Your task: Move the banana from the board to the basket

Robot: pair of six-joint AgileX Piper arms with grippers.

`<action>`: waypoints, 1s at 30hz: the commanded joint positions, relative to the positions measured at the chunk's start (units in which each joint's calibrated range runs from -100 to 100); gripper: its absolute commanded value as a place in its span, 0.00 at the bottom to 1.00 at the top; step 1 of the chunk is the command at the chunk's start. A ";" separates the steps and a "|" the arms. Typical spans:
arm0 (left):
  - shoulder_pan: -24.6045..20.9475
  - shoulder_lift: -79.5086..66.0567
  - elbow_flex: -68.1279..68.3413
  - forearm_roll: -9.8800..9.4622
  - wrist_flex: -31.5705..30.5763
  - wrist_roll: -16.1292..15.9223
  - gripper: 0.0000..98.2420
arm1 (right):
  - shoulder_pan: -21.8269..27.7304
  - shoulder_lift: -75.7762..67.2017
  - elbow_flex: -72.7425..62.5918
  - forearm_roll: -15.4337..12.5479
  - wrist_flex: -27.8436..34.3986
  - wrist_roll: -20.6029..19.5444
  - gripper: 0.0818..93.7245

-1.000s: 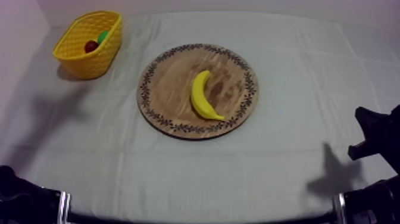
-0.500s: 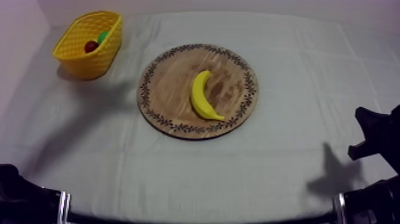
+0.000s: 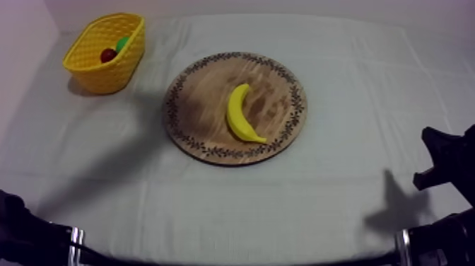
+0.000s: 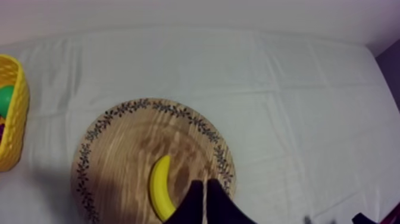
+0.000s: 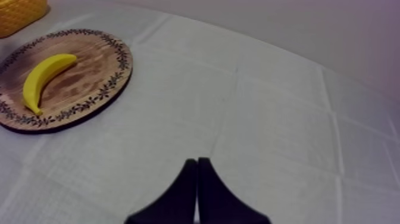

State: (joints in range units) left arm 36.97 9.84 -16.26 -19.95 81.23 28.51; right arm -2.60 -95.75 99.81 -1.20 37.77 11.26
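Banana [image 3: 242, 114] lies on the wooden board [image 3: 201, 95], right of the board's centre, mid-frame in the top view. Its long axis runs up-and-down the frame, the lower tip swinging right toward the patterned rim and the curve bulging left.

Yellow basket [image 3: 106, 74] sits upper left of the frame, well apart from the board. A small red fruit [image 3: 108, 54] and something green are inside it.

My left claw [image 4: 205, 199] is closed to a narrow wedge, holding nothing. It sits over the near rim of the board, with the banana's near end just beside and ahead of it.

My right claw [image 5: 197, 187] is also a narrow empty wedge, over bare desk cloth [image 5: 268, 119]. The banana is well apart from it, off toward the basket side.

Judgement: left arm is nearer both fruit and basket. The claw must open wide and close across the banana's short axis, near mid-length.
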 commanded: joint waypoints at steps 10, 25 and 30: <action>0.03 5.82 -0.82 0.95 -0.30 3.54 0.51 | 0.00 0.00 -0.03 0.01 -0.03 0.00 0.00; -1.02 8.68 0.63 5.39 2.43 2.09 0.84 | 0.00 0.00 -0.03 0.01 -0.03 0.00 0.00; -0.99 9.49 1.09 5.66 2.95 2.25 0.84 | 0.00 0.00 -0.03 0.01 -0.03 0.00 0.00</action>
State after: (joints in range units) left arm 35.97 19.24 -15.33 -14.39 84.14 30.73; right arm -2.60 -95.75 99.81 -1.20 37.75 11.26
